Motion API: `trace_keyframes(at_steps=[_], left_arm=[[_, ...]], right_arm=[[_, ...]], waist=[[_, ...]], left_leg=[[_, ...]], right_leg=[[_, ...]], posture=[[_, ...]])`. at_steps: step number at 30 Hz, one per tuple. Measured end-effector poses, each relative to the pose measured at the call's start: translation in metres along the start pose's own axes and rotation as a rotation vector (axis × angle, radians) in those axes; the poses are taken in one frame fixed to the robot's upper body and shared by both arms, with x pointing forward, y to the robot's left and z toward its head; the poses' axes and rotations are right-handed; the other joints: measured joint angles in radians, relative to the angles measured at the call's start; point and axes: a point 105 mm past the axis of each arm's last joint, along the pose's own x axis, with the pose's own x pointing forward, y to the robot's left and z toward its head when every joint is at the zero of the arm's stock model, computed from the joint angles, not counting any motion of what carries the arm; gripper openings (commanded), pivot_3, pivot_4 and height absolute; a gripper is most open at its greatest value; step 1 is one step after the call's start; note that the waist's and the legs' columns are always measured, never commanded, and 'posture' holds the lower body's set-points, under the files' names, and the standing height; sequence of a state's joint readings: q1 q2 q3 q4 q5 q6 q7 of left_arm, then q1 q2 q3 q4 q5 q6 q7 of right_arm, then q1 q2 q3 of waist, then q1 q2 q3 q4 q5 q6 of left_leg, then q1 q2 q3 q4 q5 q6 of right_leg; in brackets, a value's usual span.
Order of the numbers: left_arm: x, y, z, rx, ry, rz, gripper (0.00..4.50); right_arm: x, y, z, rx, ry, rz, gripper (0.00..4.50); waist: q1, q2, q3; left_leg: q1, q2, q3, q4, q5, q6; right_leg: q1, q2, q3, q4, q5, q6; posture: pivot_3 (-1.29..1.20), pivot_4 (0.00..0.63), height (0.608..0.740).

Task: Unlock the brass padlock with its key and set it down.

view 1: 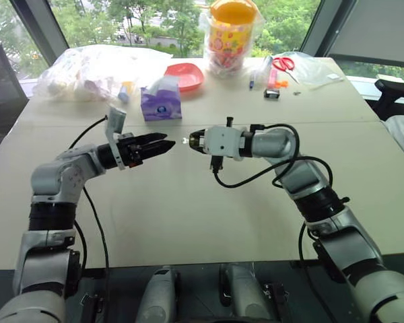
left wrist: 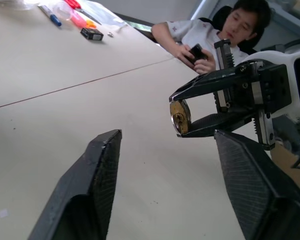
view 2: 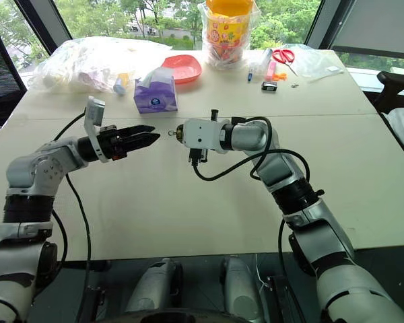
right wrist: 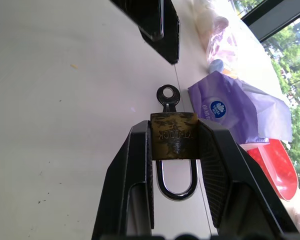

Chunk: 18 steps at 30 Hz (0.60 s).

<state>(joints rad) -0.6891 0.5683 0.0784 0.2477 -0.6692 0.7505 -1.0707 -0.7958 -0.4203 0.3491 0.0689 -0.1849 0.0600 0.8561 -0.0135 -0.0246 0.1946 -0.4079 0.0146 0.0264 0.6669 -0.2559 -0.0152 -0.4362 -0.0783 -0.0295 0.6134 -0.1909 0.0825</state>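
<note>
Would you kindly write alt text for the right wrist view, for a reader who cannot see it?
The right tool grips the brass padlock between its two black fingers, the key sticking out of the lock's body and the silver shackle pointing back toward the wrist. Beyond it, on the pale table, lie a purple tissue pack and a red dish.

Office/lab w/ big windows (view 1: 155, 20) at 12 o'clock, long table (view 1: 188, 202), office chair (view 1: 0, 81) at 10 o'clock, seated person (left wrist: 205, 35).

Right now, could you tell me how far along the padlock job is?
Done: the right hand has the brass padlock clamped above the table, key already inserted. In hand: the open left hand faces the key. Left: turn it, free the shackle, set it down.
</note>
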Motion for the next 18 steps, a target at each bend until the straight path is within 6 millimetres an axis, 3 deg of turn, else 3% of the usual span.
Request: trace_keyframes(at_steps=[15,18], left_arm=[[0.022,0.005,-0.007,-0.02,0.015,-0.063,1.63],[0.022,0.005,-0.007,-0.017,0.017,-0.068,0.97]], right_arm=[[-0.006,0.003,0.003,0.021,0.029,-0.024,0.7],[-0.006,0.004,0.002,0.027,0.036,-0.023,0.7]], waist=[[-0.001,0.0,0.0],[-0.001,0.0,0.0]], left_leg=[[0.0,0.0,0.0,0.0,0.0,0.0],[0.0,0.0,0.0,0.0,0.0,0.0]], right_leg=[[0.0,0.0,0.0,0.0,0.0,0.001],[0.0,0.0,0.0,0.0,0.0,0.001]], posture=[[0.0,0.15,0.74],[0.0,0.15,0.74]])
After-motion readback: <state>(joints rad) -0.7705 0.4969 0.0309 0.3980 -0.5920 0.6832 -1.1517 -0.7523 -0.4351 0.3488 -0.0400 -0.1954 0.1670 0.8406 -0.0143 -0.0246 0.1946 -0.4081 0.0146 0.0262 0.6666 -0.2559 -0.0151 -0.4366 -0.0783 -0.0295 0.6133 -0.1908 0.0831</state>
